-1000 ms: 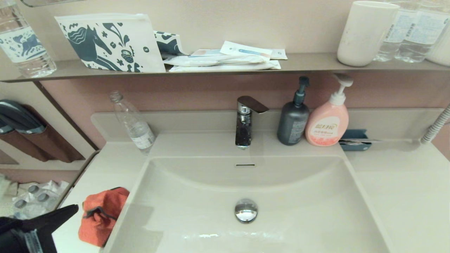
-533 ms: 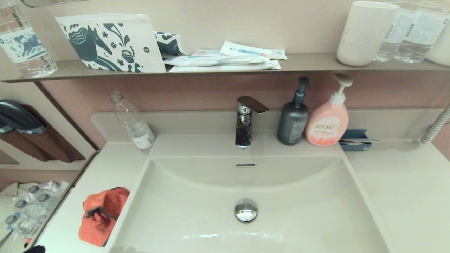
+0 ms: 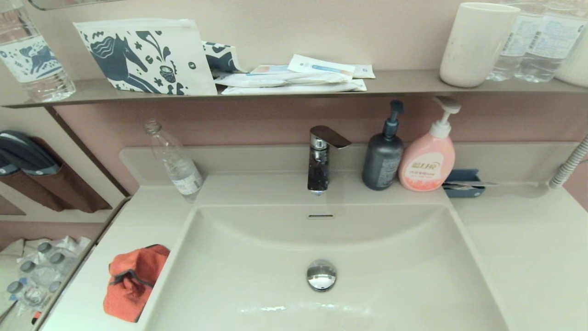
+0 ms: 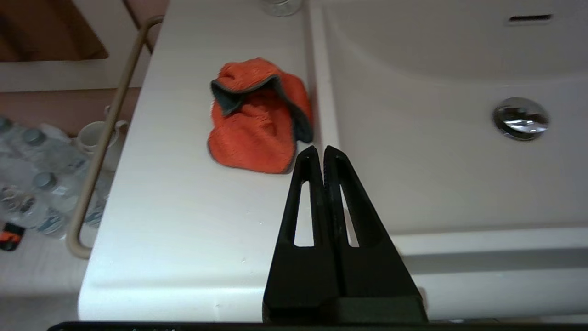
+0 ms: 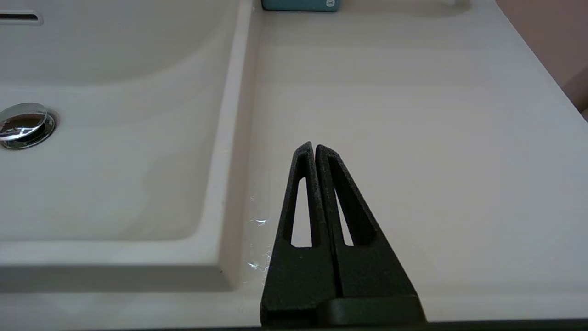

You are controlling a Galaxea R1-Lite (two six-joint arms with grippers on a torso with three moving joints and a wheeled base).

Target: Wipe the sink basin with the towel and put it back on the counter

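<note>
The towel is lying crumpled on the worktop to the left of the sink basin, its orange side up and a fold of the dark grey side showing near the top. It is sitting right against the basin's raised left rim, touching nothing else.

The left gripper is hanging above the front of the worktop, near the towel but clear of it, with its fingers pressed together and holding nothing. The right gripper is hanging over the bare worktop on the right of the basin, its fingers likewise closed tight on nothing. Neither arm is showing in the head view.

In the basin the chrome drain stopper is glinting at the middle, and the overflow slot is sitting in the back wall below the tap. Along the back ledge a clear bottle is leaning at the left, and a dark pump bottle is standing just beside a pink pump bottle to the right of the tap.
</note>
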